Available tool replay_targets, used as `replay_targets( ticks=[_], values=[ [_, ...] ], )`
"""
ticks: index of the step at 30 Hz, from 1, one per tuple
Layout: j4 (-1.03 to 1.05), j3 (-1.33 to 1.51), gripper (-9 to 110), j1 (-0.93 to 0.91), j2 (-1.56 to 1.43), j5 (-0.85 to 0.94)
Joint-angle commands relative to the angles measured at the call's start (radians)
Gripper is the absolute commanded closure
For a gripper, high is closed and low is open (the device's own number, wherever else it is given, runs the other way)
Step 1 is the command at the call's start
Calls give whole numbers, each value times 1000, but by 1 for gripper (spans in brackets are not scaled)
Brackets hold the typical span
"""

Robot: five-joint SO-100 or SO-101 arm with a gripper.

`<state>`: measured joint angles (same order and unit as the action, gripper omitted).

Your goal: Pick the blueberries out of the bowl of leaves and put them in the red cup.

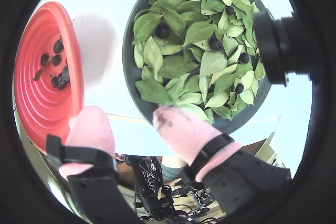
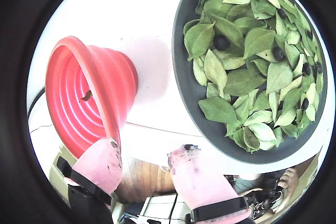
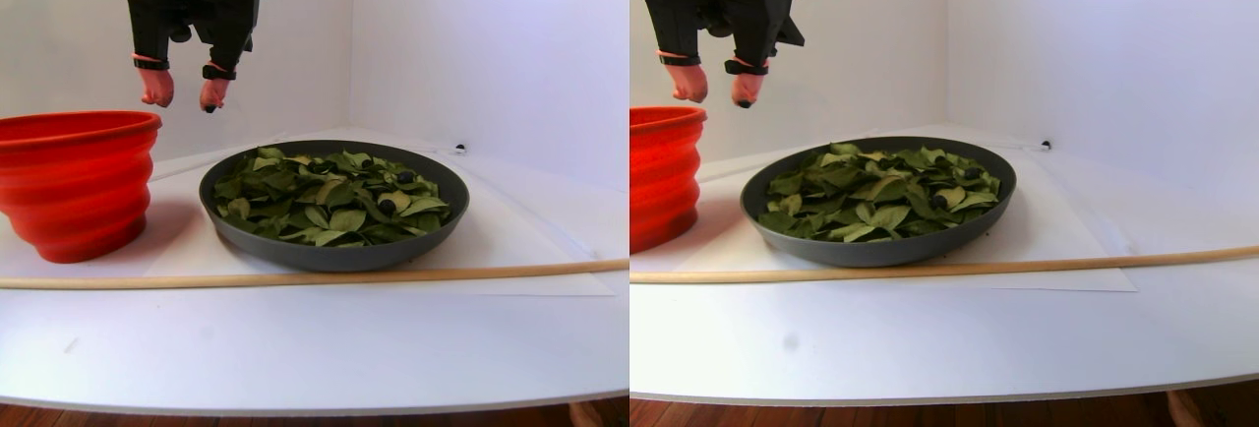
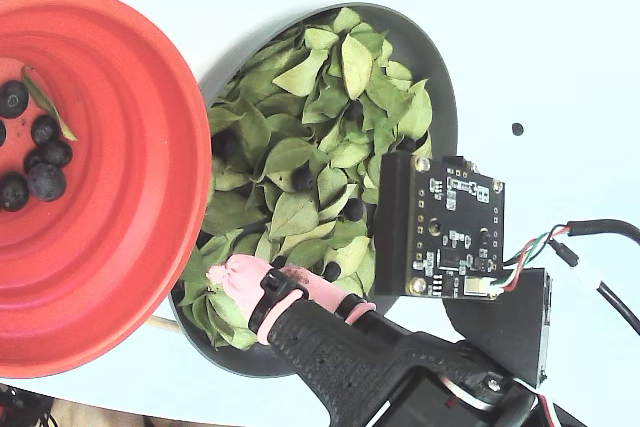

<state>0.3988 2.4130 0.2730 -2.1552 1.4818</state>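
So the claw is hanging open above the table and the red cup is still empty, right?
Not empty. The fixed view shows several blueberries and a leaf already in the red cup. The claw does hang above the table, but nearly shut, holding nothing.

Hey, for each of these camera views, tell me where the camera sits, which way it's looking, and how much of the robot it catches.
A wrist view: rides behind the gripper, looking past the pink fingertips at the bowl and red cup.
Another wrist view: same mount, offset; gripper, cup side on.
Stereo pair view: table level, side on; gripper hangs above between cup and bowl.
Fixed view: above, looking down; arm and circuit board over the bowl.
Shared: both wrist views show the leaves; the first and the fixed view show blueberries in the cup.
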Motion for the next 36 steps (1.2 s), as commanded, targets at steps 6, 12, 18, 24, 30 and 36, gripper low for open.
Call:
replay_targets(
  ticks=[6, 12, 18, 24, 30, 36],
  values=[
    [3, -71, 85, -69, -74, 81],
    [3, -87, 85, -114, -63, 129],
    [-11, -98, 85, -155, -44, 173],
    [-41, -100, 85, -193, -17, 206],
    [-89, -106, 85, -235, 37, 236],
    [-127, -114, 85, -258, 87, 245]
  ],
)
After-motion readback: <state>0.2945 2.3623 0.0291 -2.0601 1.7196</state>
